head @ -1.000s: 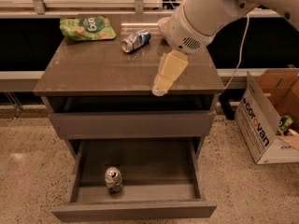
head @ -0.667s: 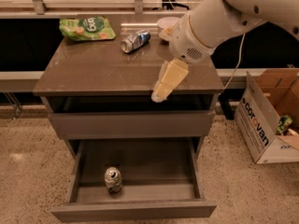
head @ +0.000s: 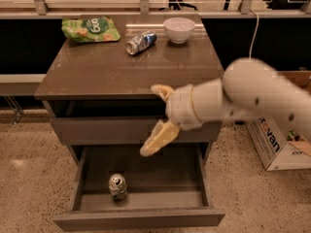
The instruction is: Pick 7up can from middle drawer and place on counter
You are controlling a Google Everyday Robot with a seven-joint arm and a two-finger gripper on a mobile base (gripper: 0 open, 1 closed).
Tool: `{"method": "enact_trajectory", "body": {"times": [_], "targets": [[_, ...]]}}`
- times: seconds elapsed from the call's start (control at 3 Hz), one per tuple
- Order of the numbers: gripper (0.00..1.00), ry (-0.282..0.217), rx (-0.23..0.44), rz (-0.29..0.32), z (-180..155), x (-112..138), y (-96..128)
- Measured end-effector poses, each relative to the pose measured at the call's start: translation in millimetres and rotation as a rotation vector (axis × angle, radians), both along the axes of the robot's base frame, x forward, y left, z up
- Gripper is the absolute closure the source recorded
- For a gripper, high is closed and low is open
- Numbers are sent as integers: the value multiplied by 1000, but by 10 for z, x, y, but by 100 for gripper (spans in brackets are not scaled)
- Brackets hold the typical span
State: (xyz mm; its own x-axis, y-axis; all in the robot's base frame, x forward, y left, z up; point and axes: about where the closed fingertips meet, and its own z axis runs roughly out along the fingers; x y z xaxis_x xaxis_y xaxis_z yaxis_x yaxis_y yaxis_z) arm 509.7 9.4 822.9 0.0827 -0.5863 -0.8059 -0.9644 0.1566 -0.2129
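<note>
The 7up can (head: 118, 187) stands upright on the dark floor of the pulled-out middle drawer (head: 141, 217), left of centre near the front. My gripper (head: 156, 116) is open and empty, with its cream fingers (head: 158, 140) spread one above the other. It hangs in front of the partly open top drawer's front, above the middle drawer and up and to the right of the can. The counter (head: 97, 69) is the glossy brown top of the cabinet. My white arm reaches in from the right.
On the counter's back edge lie a green snack bag (head: 90, 29), a blue-and-silver can (head: 141, 41) on its side and a white bowl (head: 179, 29). A cardboard box (head: 274, 147) stands on the floor to the right of the cabinet.
My arm has dropped from above the counter to in front of the cabinet, and the gripper now hangs lower, over the middle drawer. The can has not moved.
</note>
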Motion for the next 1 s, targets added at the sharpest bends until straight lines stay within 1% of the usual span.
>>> {"method": "enact_trajectory", "body": {"times": [0.33, 0.67, 1.0], "targets": [[0, 22, 99, -1, -300, -183, 188], [0, 26, 101, 3, -316, -177, 209], [0, 113, 146, 26, -666, -52, 303]]}}
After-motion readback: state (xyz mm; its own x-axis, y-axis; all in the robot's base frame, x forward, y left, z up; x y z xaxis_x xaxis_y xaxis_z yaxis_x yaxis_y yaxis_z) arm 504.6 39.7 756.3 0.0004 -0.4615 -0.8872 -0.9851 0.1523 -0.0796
